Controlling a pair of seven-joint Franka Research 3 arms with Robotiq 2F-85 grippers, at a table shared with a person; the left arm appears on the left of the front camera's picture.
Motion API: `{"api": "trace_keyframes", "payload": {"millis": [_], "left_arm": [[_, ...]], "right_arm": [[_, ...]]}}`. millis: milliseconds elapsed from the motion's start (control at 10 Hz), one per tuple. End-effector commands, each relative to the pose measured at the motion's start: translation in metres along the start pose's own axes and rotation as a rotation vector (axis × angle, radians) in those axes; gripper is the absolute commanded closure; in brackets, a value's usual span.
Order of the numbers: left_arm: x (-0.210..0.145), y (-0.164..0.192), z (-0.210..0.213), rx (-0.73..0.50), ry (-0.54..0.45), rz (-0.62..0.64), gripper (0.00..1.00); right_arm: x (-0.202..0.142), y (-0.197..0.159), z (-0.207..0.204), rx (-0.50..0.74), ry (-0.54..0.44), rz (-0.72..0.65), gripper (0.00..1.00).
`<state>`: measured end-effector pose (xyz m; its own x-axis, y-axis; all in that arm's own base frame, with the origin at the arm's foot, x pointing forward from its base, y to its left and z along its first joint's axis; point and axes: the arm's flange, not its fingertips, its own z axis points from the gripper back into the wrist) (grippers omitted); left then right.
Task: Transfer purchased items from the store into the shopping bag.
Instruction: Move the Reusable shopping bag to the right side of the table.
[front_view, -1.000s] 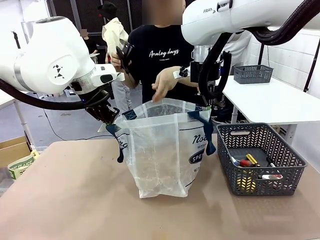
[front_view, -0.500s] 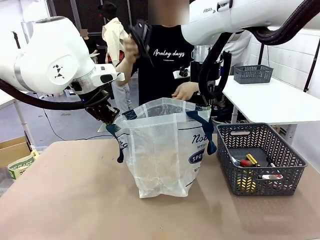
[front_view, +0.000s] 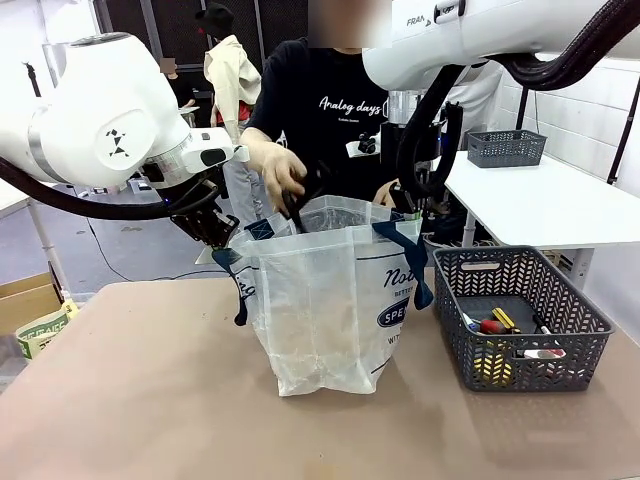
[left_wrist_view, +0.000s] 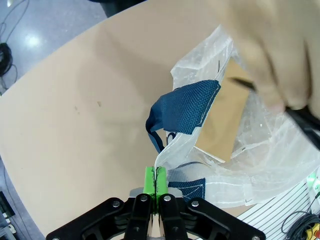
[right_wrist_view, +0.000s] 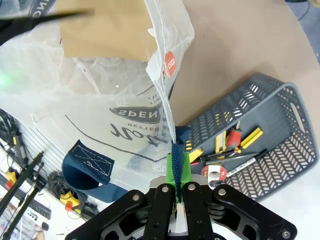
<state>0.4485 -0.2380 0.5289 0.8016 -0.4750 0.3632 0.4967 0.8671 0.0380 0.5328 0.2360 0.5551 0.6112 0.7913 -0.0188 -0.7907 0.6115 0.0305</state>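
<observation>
Hand (front_view: 278, 172) dropped into shopping bag (front_view: 330, 310); left tool (left_wrist_view: 155, 175), right tool (right_wrist_view: 177, 155) pinch rim

Front cam – fixed, robot's side of shopping bag (front_view: 330, 310), facing across to person (front_view: 320, 120) behind it, mid-range. Both wrist cams look down, close, at bag's rim – shared w/ front.

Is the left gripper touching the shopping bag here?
Touching. The left wrist view shows the left gripper with its green pads pinched shut on the clear rim of the shopping bag.
</observation>
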Motion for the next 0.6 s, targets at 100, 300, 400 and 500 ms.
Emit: {"api": "trace_keyframes", "payload": {"millis": [100,300,400,500], "left_arm": [[-0.0006,0.0003,-0.0001,0.001,0.0,0.0,1.0],[-0.0006,0.0003,-0.0001,0.001,0.0,0.0,1.0],[-0.0006,0.0003,-0.0001,0.001,0.0,0.0,1.0],[-0.0006,0.0003,-0.0001,0.001,0.0,0.0,1.0]], "right_arm": [[-0.0001,-0.0001,-0.0006,-0.001,0.001,0.0,1.0],[-0.0001,-0.0001,-0.0006,-0.001,0.001,0.0,1.0],[-0.0001,-0.0001,-0.0006,-0.001,0.001,0.0,1.0],[-0.0001,-0.0001,-0.0006,-0.001,0.001,0.0,1.0]]}}
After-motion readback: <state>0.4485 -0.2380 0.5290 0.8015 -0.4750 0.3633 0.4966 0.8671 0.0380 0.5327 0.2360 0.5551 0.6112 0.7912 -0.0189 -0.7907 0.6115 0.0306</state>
